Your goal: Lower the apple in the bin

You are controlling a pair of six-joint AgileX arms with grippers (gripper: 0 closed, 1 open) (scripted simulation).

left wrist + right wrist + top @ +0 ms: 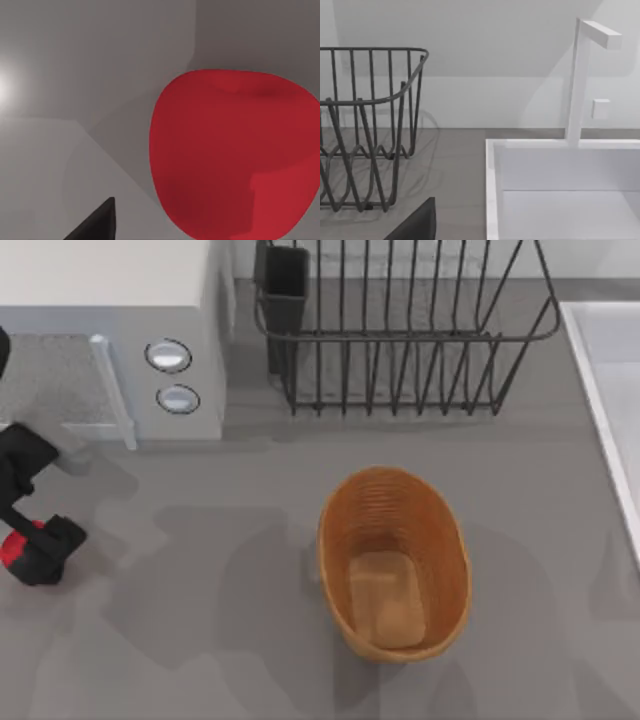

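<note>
The red apple lies on the grey table at the far left edge of the top view, far from the bin. My left gripper is right at it, open, and partly covers it from above. In the left wrist view the apple looms very close, resting on the table with its shadow beside it, and one dark fingertip stands apart from it. The bin, an oval orange-brown wicker basket, stands right of the table's middle with nothing in it. One dark fingertip of my right gripper shows in the right wrist view, holding nothing.
A white microwave fills the back left, close behind my left arm. A black wire dish rack stands at the back behind the basket. A white sink with its faucet lines the right edge.
</note>
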